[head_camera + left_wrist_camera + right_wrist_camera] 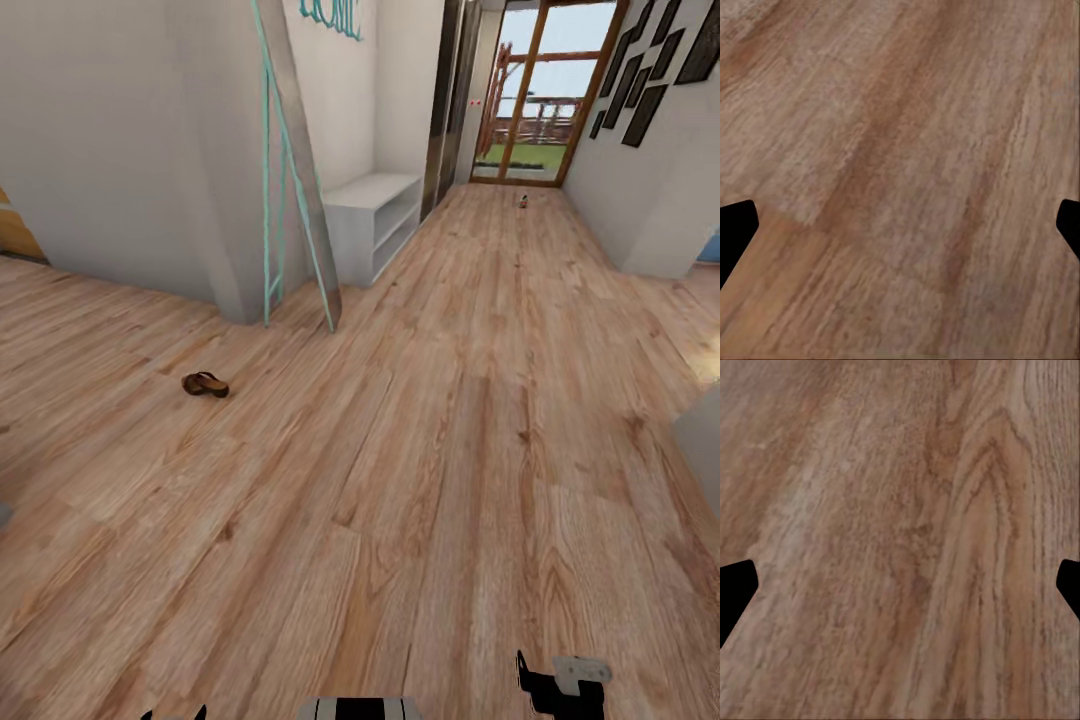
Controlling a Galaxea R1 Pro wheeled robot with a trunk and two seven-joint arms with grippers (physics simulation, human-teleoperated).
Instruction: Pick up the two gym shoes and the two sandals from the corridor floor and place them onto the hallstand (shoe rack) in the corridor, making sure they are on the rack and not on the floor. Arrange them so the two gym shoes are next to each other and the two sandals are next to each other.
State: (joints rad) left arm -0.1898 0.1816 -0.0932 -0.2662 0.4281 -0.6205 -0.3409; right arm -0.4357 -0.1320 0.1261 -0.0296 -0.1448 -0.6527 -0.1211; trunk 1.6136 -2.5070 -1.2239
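Note:
One brown sandal (205, 384) lies on the corridor floor (430, 470) at the left, in front of the wall corner. The light-grey hallstand (372, 222) stands further back against the left wall, and its shelves look bare. Far down the corridor a tiny pale and orange thing (522, 200) lies on the floor; it is too small to tell whether it is a gym shoe. My left gripper (900, 232) and right gripper (900, 592) both hang open over bare planks, well short of the sandal. Their tips peek in at the head view's lower edge, the left gripper (172, 713) and the right gripper (560, 685).
A tall mirror with a teal frame (295, 170) leans on the wall corner between the sandal and the hallstand. A glass door (545, 95) closes the corridor's far end. Dark picture frames (655, 60) hang on the right wall. A grey object's edge (702, 445) juts in at the right.

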